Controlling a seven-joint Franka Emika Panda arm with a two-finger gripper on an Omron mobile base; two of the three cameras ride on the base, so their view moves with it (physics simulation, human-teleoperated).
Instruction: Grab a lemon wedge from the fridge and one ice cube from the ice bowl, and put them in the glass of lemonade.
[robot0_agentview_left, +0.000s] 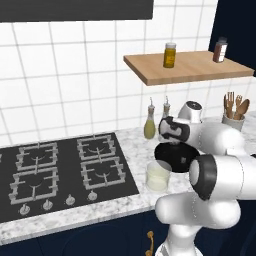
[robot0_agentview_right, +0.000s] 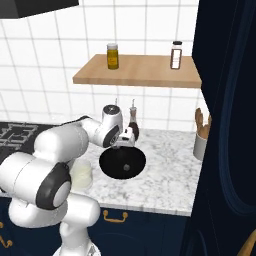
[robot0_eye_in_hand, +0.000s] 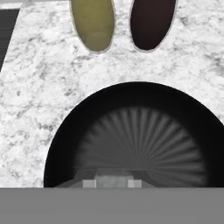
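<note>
The wide black ice bowl sits on the marble counter, to the right of the glass of lemonade. My gripper points down over the bowl. In the hand view its tips stand close together with a small pale grey block, the ice cube, between them. The right base view shows a small pale speck on the bowl's floor. The fridge is at the right edge of the right base view; the lemon wedge is out of view.
Two oil bottles stand just behind the bowl by the tiled wall. A gas hob lies to the left. A grey utensil crock stands at the right, a wooden shelf with jars above.
</note>
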